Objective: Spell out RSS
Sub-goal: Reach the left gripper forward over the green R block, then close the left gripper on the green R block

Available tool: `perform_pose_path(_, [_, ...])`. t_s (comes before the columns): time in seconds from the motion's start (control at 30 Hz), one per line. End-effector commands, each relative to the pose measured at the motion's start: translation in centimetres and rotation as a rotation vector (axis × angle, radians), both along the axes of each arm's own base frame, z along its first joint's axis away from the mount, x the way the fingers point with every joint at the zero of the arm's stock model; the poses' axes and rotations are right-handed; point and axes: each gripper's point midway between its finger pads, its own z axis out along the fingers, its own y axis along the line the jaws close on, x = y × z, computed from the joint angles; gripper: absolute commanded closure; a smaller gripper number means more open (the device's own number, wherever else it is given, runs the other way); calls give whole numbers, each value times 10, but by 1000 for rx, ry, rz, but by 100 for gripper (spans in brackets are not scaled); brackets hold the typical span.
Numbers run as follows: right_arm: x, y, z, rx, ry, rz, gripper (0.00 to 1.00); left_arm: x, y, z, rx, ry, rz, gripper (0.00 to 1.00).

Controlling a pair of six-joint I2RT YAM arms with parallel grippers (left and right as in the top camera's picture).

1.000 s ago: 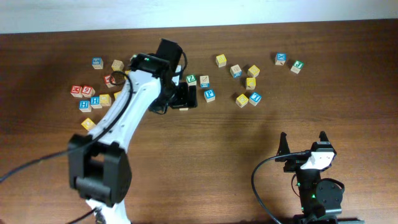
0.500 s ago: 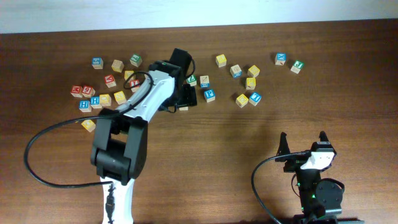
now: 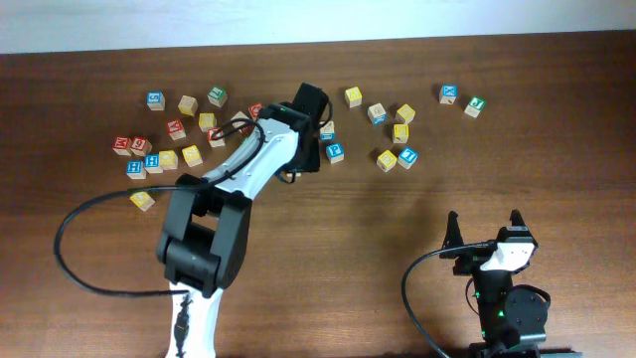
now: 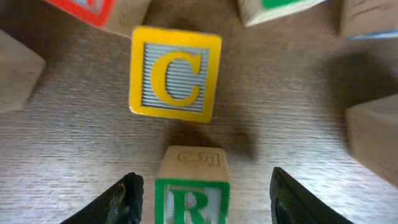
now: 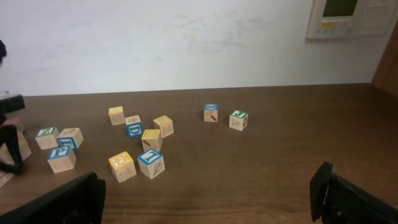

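In the left wrist view a wooden cube with a green R sits on the table between my left gripper's open jaws, with a gap on each side. A yellow C cube lies just ahead of it. In the overhead view the left gripper is over the middle cluster and hides the R cube. Several yellow-faced cubes lie right of it, such as one and another; I cannot read their letters. My right gripper is open and empty at the front right, also seen in the right wrist view.
Many other letter cubes lie along the back: a left cluster around a blue cube, a blue cube by the left gripper, and a blue cube and green cube at the far right. A cable loops left of the left arm.
The left arm's elbow and upper links have swung right, and the wrist has shifted slightly right over the middle cluster. The right arm has not moved.
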Motion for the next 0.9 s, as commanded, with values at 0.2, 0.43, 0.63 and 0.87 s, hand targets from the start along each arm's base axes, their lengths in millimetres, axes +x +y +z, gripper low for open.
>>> perform_pose_path(0.2, [0,-4,-3,6,7,-19,2,-2,3,-26,23,41,5,51])
perform_pose_path(0.43, [0,-4,-3,6,7,-19,2,4,3,-27,-86,65,32,59])
perform_pose_path(0.63, [0,-4,-3,6,7,-19,2,5,5,-27,-89,67,35,69])
perform_pose_path(0.87, [0,-4,-3,6,7,-19,2,-2,8,-26,-76,97,39,73])
